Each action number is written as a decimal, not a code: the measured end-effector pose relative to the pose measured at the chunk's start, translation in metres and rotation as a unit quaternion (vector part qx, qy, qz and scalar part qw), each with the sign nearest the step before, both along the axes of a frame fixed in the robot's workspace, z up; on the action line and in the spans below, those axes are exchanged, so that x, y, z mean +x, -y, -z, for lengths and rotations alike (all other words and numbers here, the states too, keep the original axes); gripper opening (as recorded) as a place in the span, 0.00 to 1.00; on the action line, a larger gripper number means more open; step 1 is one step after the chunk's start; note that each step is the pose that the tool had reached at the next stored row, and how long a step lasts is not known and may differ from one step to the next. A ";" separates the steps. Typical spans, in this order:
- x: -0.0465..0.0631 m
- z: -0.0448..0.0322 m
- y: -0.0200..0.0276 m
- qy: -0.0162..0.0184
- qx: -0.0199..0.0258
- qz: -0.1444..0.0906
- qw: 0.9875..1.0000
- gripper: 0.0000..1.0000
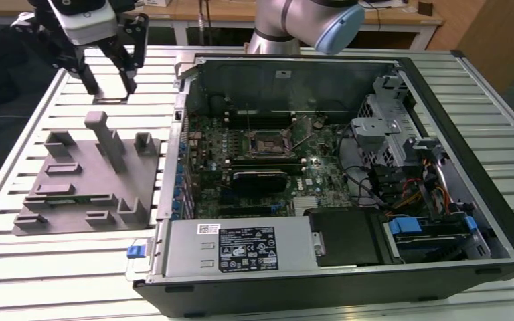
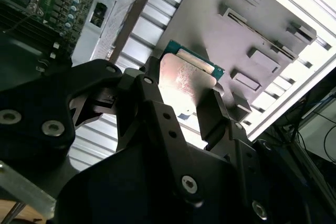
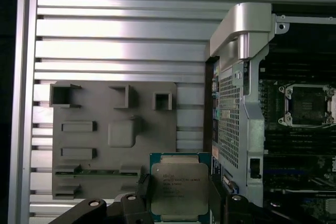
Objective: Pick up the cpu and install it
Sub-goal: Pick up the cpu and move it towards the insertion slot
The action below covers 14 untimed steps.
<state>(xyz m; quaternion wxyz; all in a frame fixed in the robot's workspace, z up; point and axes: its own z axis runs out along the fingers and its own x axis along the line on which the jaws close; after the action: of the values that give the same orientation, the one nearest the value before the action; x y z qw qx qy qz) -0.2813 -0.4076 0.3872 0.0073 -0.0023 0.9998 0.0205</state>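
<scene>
Your gripper is clamped on the cpu, w/ one of the fingers on each of two opposite edges. The silver lid and green rim read clearly in both wrist views. One edge of the cpu is cut off by the picture edge in the first wrist view. In the second wrist view the black linkages cover the part nearest the palm, so you can't judge how deep it sits in the grip. The cpu hangs in the air, apart from the grey fixture and the slatted table beneath. In the exterior view the gripper is at the exterior view's left, near the fixture's far side, and the arm is cut off at the picture's top. The open pc case lies at the exterior view's right of the fixture. Its dark square socket is well apart from the cpu. A thin green strip lies in one fixture slot; can't tell what it is.
</scene>
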 end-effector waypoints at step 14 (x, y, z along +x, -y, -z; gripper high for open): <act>0.030 0.0000 0.0000 0.000 0.000 0.000 1.000 0.53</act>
<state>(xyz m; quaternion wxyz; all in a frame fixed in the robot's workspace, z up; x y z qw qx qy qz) -0.2515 -0.4076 0.3871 0.0073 -0.0023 0.9998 0.0206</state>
